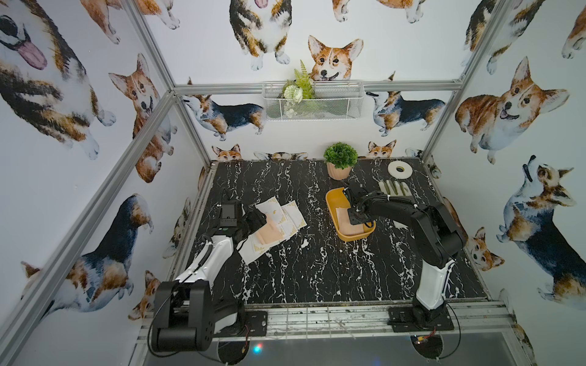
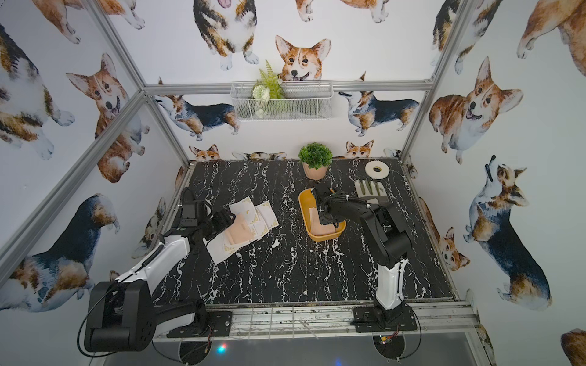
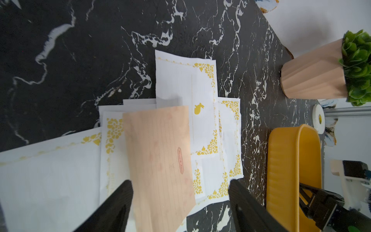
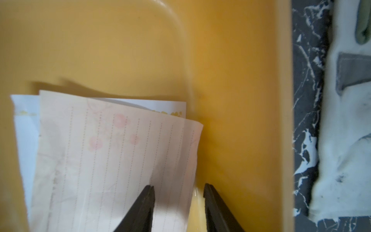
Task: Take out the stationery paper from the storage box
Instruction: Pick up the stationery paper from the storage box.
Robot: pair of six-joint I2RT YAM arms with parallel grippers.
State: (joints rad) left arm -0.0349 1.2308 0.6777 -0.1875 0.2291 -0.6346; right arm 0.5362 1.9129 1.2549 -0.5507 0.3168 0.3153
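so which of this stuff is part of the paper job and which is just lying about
Job:
stationery paper spread on the table
more sheets inside the yellow storage box
left gripper
right gripper

Lying about:
potted plant
white tape roll
glove
wire basket

From above I can't make out my right gripper [image 1: 356, 220]: its own wrist covers the fingertips inside the storage box [image 1: 333, 202]. My left gripper [image 2: 223, 221] is only a dark blur over the loose stationery paper [image 2: 268, 215], jaws unreadable there. Through the right wrist camera the peach sheet [image 4: 112, 156] runs off frame behind the fingers and covers nearly all of the white sheet [image 4: 24, 124] under it; whether either finger presses it I can't tell. Beyond the box wall, the glove [image 4: 345, 140] is cut by the edge. The red label [image 3: 180, 160] ahead of the left gripper is too small to read.
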